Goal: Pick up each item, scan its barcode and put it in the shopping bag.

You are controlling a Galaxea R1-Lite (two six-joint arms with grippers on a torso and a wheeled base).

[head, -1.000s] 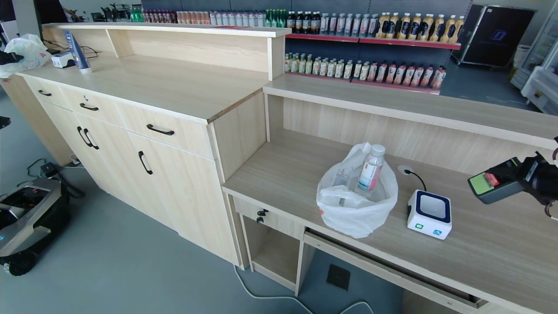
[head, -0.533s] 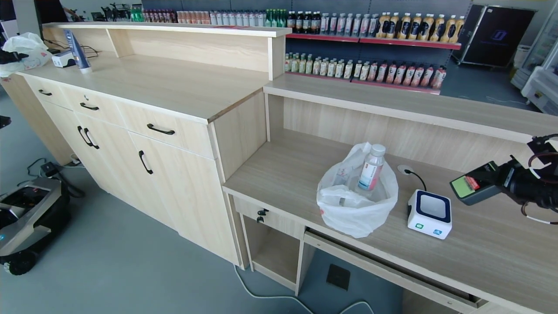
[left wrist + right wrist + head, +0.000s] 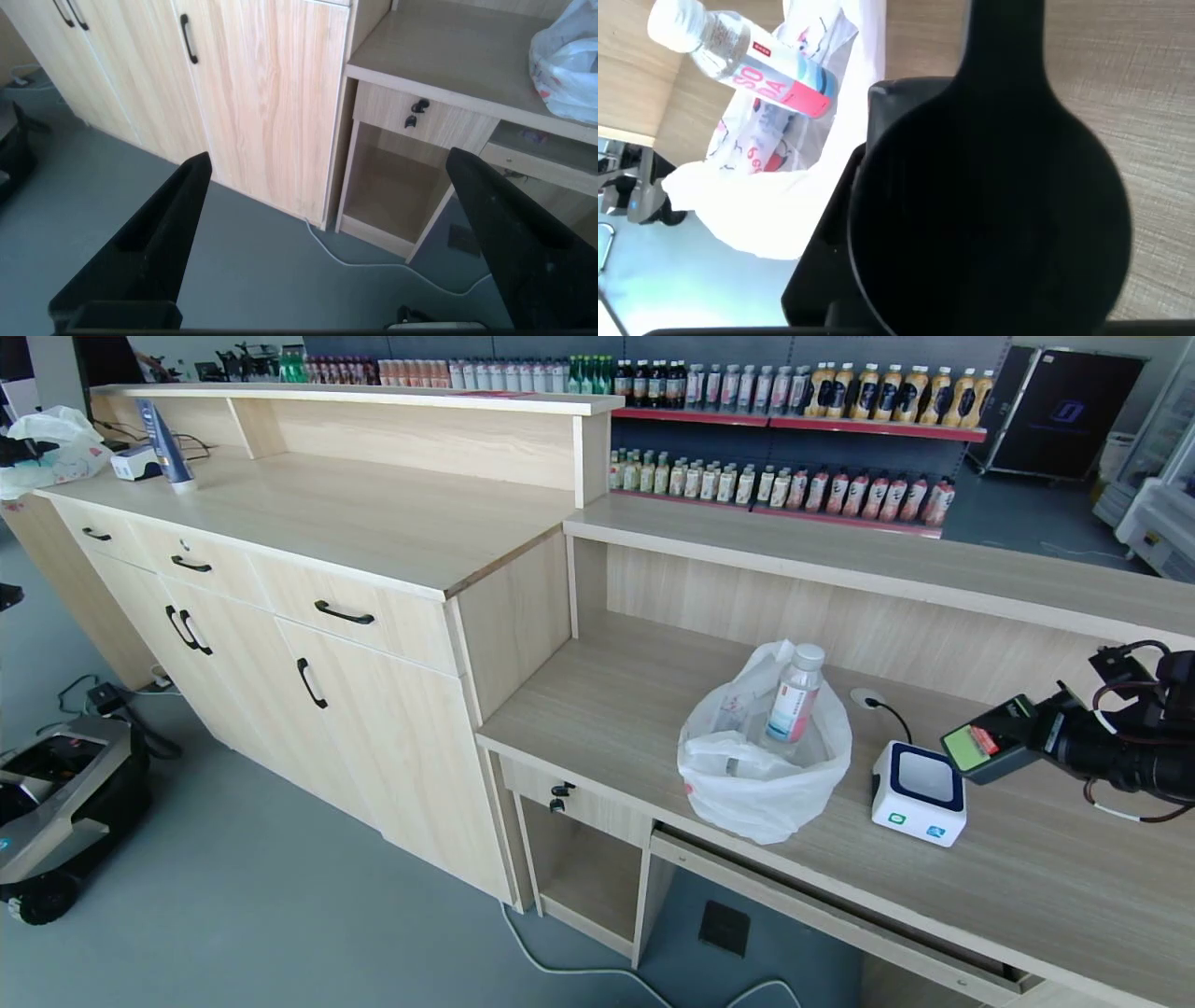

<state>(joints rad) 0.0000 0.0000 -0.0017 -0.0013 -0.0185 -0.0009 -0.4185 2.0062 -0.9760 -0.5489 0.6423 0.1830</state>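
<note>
A dark box with a green and red label (image 3: 988,749) is held in my right gripper (image 3: 1032,737), which is shut on it, just above and to the right of the white barcode scanner (image 3: 920,791). In the right wrist view the box (image 3: 990,187) blocks most of what lies below. The white shopping bag (image 3: 761,775) stands on the low counter left of the scanner, with a clear bottle (image 3: 794,695) upright inside it. The bottle (image 3: 747,61) and bag (image 3: 775,140) lie just past the box. My left gripper (image 3: 327,252) hangs open over the floor, far from the counter.
The scanner's cable runs to a hole in the counter (image 3: 868,698) behind it. A raised back ledge (image 3: 840,555) borders the low counter. A taller cabinet (image 3: 355,523) stands to the left. A drawer front with keys (image 3: 416,112) sits under the counter edge.
My right gripper has carried the box leftward and down, from the right edge of the counter to just beside the scanner. The bag, bottle and scanner have stayed put.
</note>
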